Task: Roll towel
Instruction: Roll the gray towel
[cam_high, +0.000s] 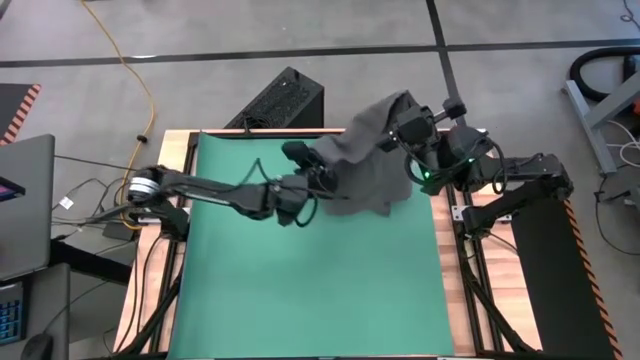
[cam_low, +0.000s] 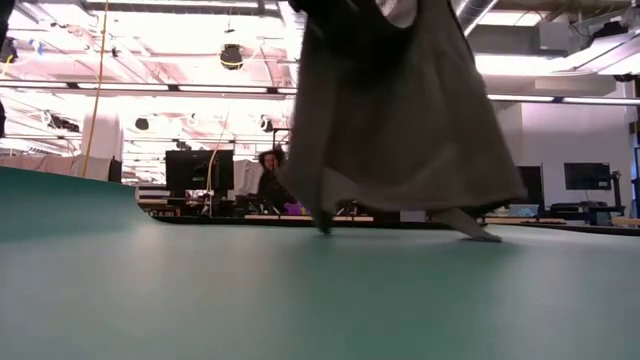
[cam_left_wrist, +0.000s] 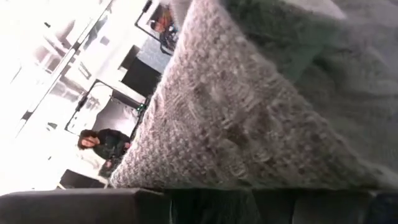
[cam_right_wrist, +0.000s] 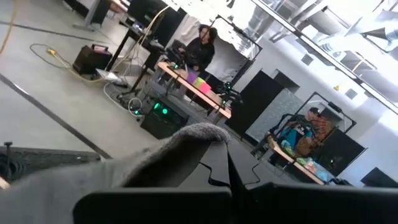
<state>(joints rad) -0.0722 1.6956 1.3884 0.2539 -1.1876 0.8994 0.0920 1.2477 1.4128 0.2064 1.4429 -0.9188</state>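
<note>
— Where is the left arm reaching?
— It is stretching high from the left edge toward the far middle, its left gripper (cam_high: 318, 178) part open by the towel (cam_high: 362, 160) at the near-left edge.
— And the right arm?
— It is bending in from the right, holding the right gripper (cam_high: 402, 128) raised with fingers clamped on the cloth's far corner.
</note>
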